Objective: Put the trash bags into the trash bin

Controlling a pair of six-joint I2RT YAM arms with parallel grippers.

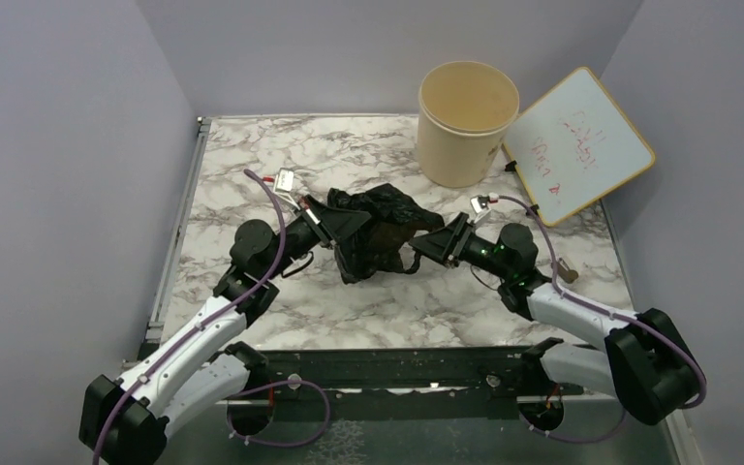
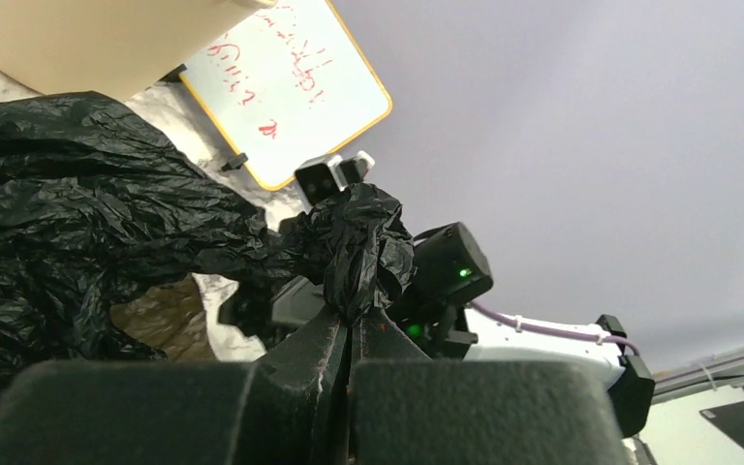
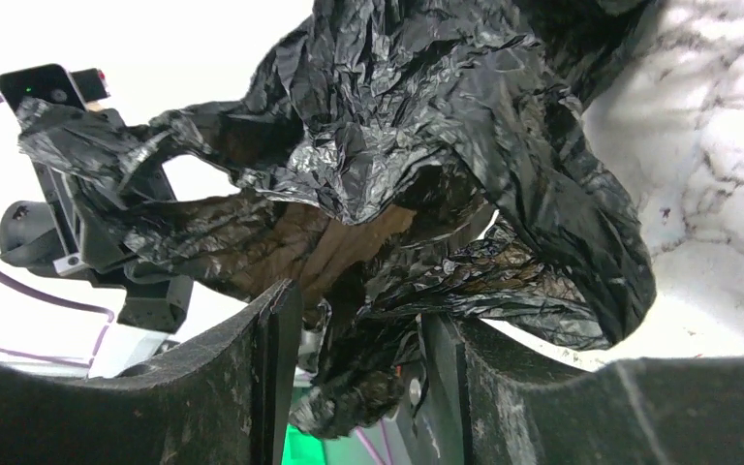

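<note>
The crumpled black trash bag [image 1: 380,229] hangs between my two grippers at the middle of the marble table. My left gripper [image 1: 345,225] holds its left side; in the left wrist view this gripper [image 2: 354,325] is shut on a twisted strand of the bag [image 2: 87,213]. My right gripper [image 1: 434,242] sits at the bag's right edge. In the right wrist view its fingers [image 3: 281,339] stand apart, so that gripper [image 3: 358,334] is open with loose folds of the bag [image 3: 426,126] hanging between them. The beige trash bin [image 1: 468,121] stands upright behind the bag, and its wall [image 2: 107,39] shows at the top left of the left wrist view.
A yellow-framed whiteboard [image 1: 581,145] with red scribbles leans right of the bin, also seen as the whiteboard [image 2: 286,82] in the left wrist view. Grey walls close in the table on the left, back and right. A metal rail [image 1: 179,223] runs along the left edge.
</note>
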